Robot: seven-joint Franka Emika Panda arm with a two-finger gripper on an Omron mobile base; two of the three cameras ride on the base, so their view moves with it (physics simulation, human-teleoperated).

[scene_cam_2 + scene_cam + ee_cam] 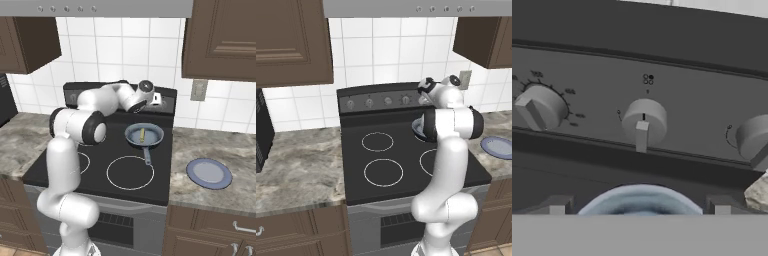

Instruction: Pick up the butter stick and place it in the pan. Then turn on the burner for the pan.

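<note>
The small round pan (144, 135) sits on the stove's back right burner, its handle pointing toward the front. The yellow butter stick (142, 134) lies inside it. In the left base view my arm hides most of the pan (417, 128). My gripper (160, 99) hovers above the pan's far rim, facing the stove's back control panel. In the hand view the gripper (639, 207) is open and empty, with the middle knob (643, 122) straight ahead between the fingertips (557, 205). The pan's blue-grey rim (641, 199) shows just below it.
A row of knobs (387, 101) runs along the back panel; two more (542, 107) (754, 137) flank the middle one. A flat blue-grey plate (209, 173) lies on the counter right of the stove. A wall outlet (199, 90) and cabinets hang above.
</note>
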